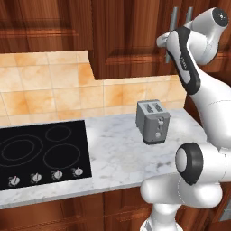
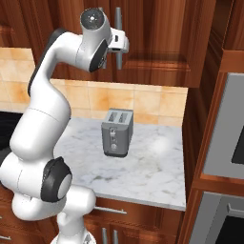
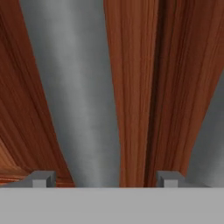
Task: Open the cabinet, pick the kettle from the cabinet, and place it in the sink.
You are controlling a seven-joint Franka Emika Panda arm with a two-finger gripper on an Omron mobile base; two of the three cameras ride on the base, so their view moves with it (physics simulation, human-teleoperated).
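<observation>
The cabinet (image 1: 131, 36) (image 2: 157, 43) is the dark reddish-brown wall unit above the counter, and its doors are shut. My gripper (image 1: 168, 39) (image 2: 122, 44) is raised to the cabinet's long silver bar handles (image 1: 173, 25) (image 2: 117, 21). In the hand view one silver bar handle (image 3: 83, 100) runs up between the two fingertips (image 3: 41, 178), with a gap on each side. The gripper (image 3: 105, 178) is open around the bar. A second bar (image 3: 212, 144) shows at the right edge, past the seam between the doors. The kettle is hidden and the sink is out of view.
A boxy grey toaster (image 1: 152, 121) (image 2: 116, 132) stands on the white marble counter (image 1: 117, 158) (image 2: 152, 167) below the arm. A black cooktop (image 1: 40, 153) lies to the left. A tall wooden unit with an oven (image 2: 224, 138) bounds the right side.
</observation>
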